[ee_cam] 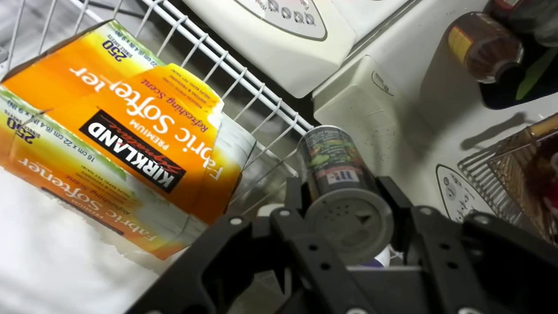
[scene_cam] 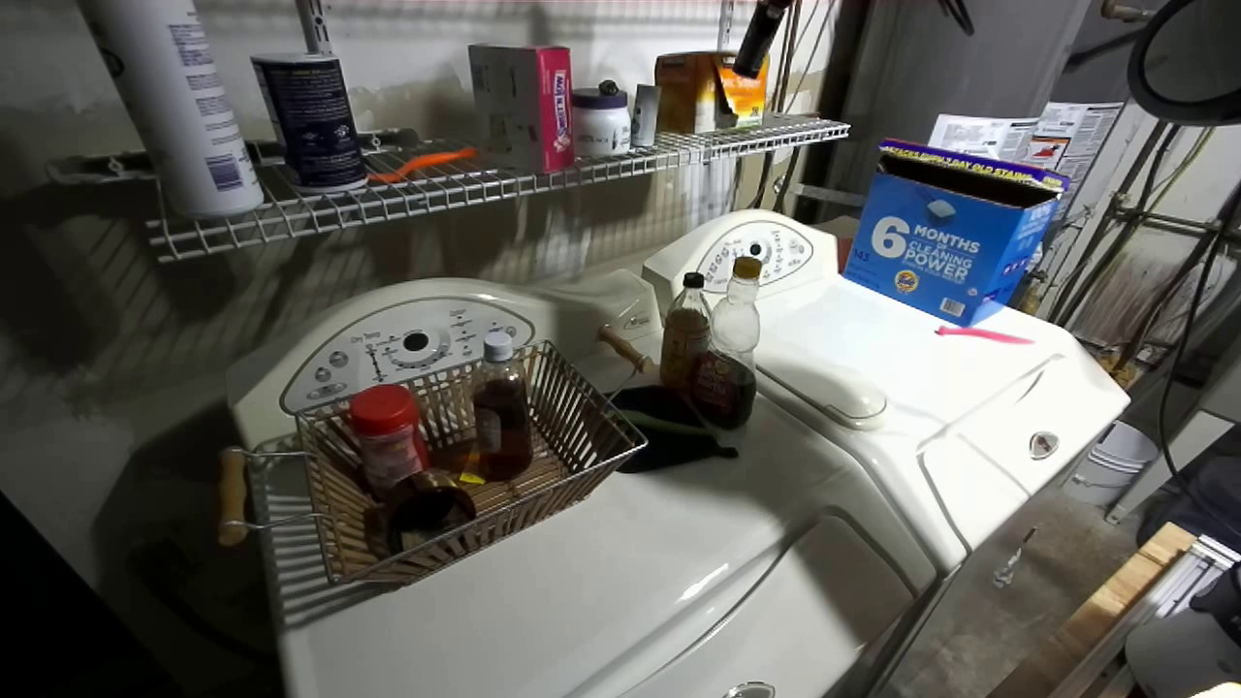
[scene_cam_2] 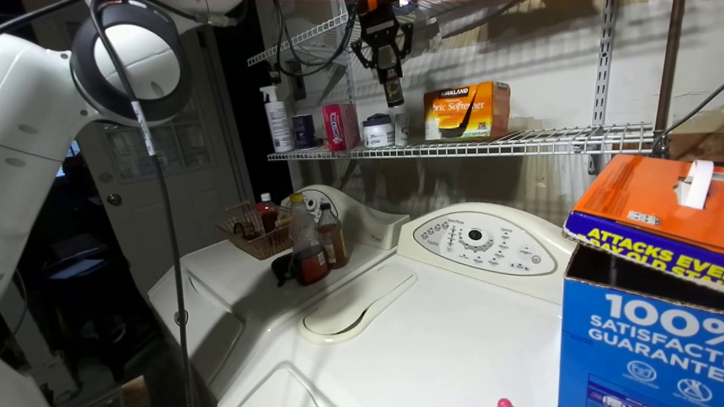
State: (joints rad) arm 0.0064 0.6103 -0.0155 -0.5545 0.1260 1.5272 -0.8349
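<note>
Orange and yellow cardboard fills much of the wrist view: the fabric softener box [ee_cam: 130, 126]. To the right of it is the shaker can [ee_cam: 333, 161], clamped between the fingers of the gripper [ee_cam: 346, 196], one fingertip against each side, its perforated end toward the camera.

In an exterior view, the fabric softener box stands on a wire shelf [scene_cam_2: 565, 144]. Above and to the left of it hangs the gripper, fingers downward and pressed on the shaker can, which juts out below them. Left of the softener box stand a slim container [scene_cam_2: 401, 129], just under the can, then a white jar [scene_cam_2: 378, 134] and a pink box [scene_cam_2: 336, 127]; whether can and slim container touch cannot be told.

In an exterior view, the can's dark body hangs before the softener box's upper right part. Below and left of the softener box are a yellow-capped bottle [scene_cam: 727, 388] and a wire basket [scene_cam: 582, 417]; a blue detergent box [scene_cam: 955, 233] stands to its right.
</note>
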